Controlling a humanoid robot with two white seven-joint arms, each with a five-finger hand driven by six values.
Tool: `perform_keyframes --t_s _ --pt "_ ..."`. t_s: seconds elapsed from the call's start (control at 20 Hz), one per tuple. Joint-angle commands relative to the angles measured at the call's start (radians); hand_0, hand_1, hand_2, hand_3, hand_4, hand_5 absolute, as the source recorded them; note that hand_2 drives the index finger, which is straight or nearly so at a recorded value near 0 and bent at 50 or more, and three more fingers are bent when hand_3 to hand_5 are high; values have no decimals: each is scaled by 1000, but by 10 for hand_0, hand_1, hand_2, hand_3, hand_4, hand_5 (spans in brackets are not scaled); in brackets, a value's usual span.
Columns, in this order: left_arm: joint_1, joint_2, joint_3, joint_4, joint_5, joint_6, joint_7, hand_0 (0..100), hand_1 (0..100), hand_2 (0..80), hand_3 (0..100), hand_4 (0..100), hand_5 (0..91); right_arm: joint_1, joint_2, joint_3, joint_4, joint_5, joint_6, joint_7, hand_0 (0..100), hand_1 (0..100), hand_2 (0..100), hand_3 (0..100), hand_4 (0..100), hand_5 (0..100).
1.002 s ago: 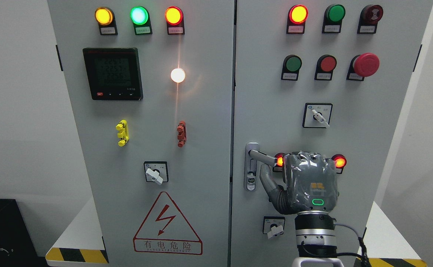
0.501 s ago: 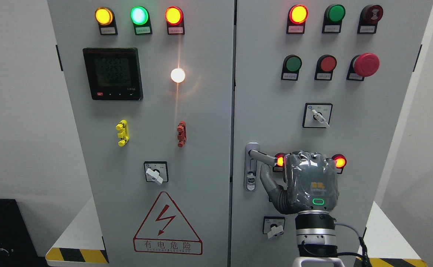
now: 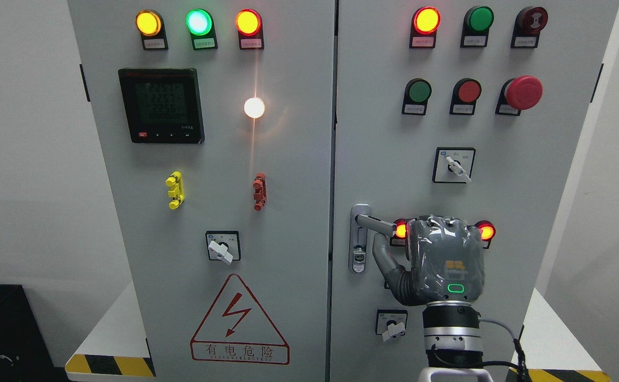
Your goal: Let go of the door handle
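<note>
Right hand [image 3: 444,260] raised upright on its wrist, back toward camera, thumb extended left

Cabinet on its platform
A white platform [image 3: 109,326] with a yellow-black hazard stripe [image 3: 110,365] along its front edge carries the grey electrical cabinet [image 3: 288,159], standing upright.

Right hand [image 3: 445,259]: dark grey shell wrapped in glossy clear film, wrinkled and catching the light. Small orange-yellow marking mid-back, green lit oval ring just below it. Thumb [image 3: 386,260] is grey and segmented, ribbed at its base. Wrist [image 3: 451,331] is a black collar over a silver metal ring. Grey cable [image 3: 500,329] loops off the wrist's side; white housing under it.
</note>
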Motion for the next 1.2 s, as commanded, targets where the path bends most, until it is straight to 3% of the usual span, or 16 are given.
perform_keyframes --t_s 0.0,0.5,0.85,1.0,1.15 --pt "17 0 0 0 0 -1 0 120 556 0 0 0 0 6 -1 0 -1 1 0 -1 487 348 961 1000 1000 979" --pt "17 0 0 0 0 -1 0 120 556 0 0 0 0 58 -2 0 -52 -7 -3 -4 527 332 940 1000 988 966" --pt "17 0 0 0 0 -1 0 120 556 0 0 0 0 176 -4 -2 -185 -16 -13 -5 543 304 877 1000 961 939" --pt "17 0 0 1 0 -1 0 120 556 0 0 0 0 222 -2 -8 -234 -26 -42 -8 545 294 828 1000 941 908" --pt "17 0 0 0 0 -1 0 120 556 0 0 0 0 221 -4 -58 -234 -71 -95 -45 545 288 810 1000 933 903"
